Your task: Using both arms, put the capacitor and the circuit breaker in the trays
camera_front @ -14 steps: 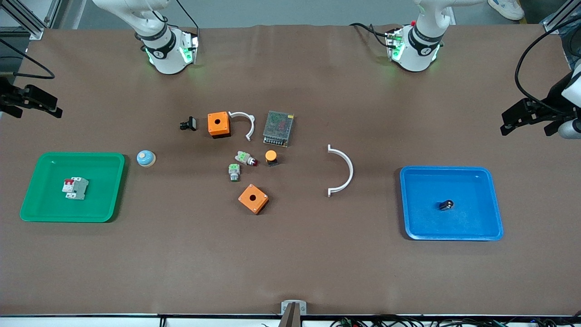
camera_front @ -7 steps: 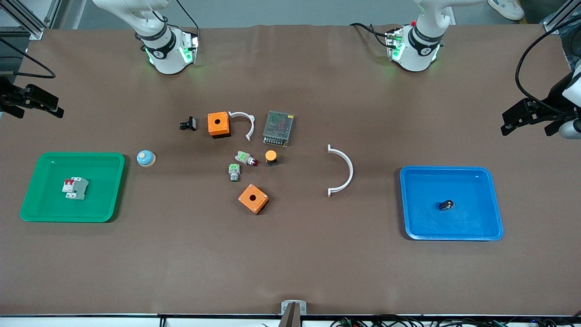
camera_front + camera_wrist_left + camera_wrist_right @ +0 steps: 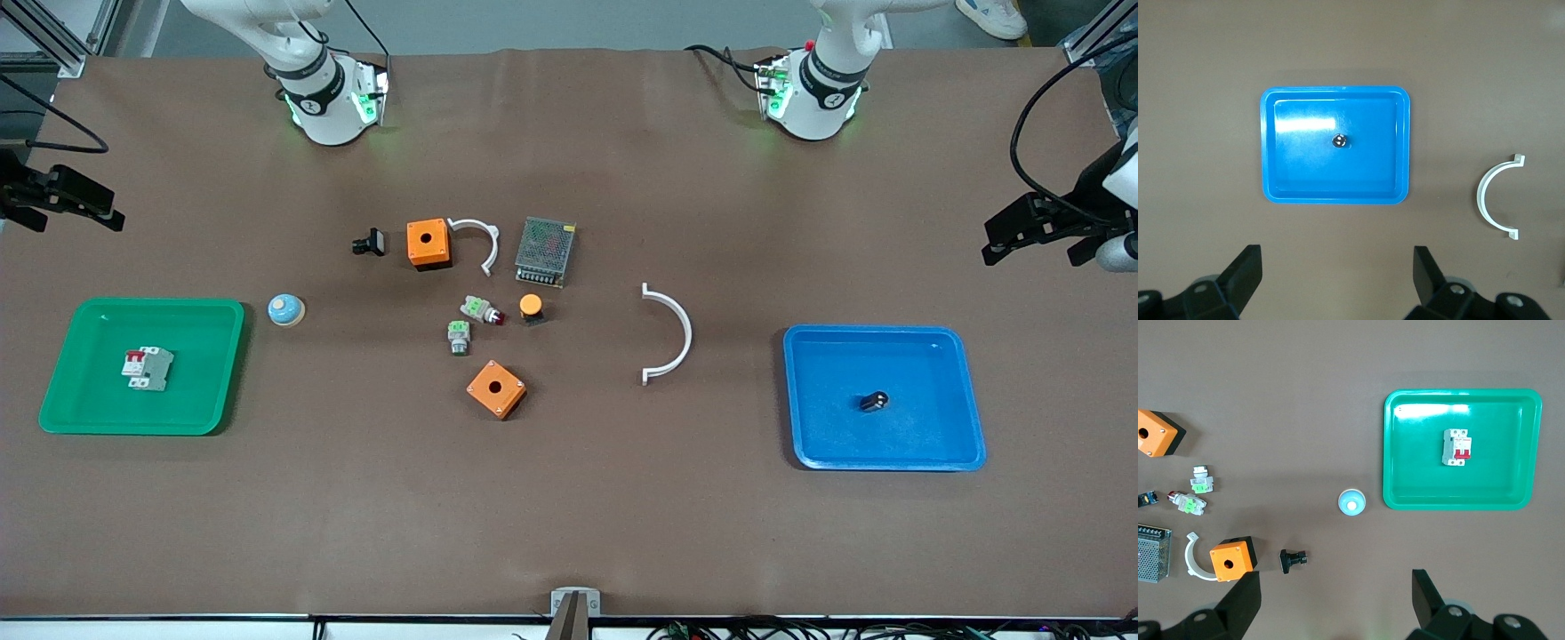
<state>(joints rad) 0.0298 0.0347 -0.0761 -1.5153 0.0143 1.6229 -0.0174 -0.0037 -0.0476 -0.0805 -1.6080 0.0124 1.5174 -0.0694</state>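
Two trays, and each already has its part in it. The capacitor (image 3: 874, 402) lies loose near the middle of the blue tray (image 3: 973, 427) at the left arm's end of the tabletop (image 3: 569, 516); the circuit breaker (image 3: 148, 369) lies flat in the green tray (image 3: 222, 373) at the right arm's end, its long axis running nearer-to-farther from the front camera, red levers on its outer side.

The left claw (image 3: 1036, 227) hangs high over its end of the table, fingers spread wide and holding nothing. Its wrist view looks straight down on the blue tray, the capacitor (image 3: 1339, 140) a dot at the centre. The right claw (image 3: 62, 197) is parked the same way at its own end, also spread and empty, and its wrist view shows the breaker (image 3: 1456, 447) in the green tray (image 3: 1405, 487).

Each part sits below its own arm's claw, so neither arm would have to cross the cluttered middle. By my reading the placing is done.

Against half a second ago? The right claw has crept very slightly, the left hardly at all; nothing on the tabletop has shifted.
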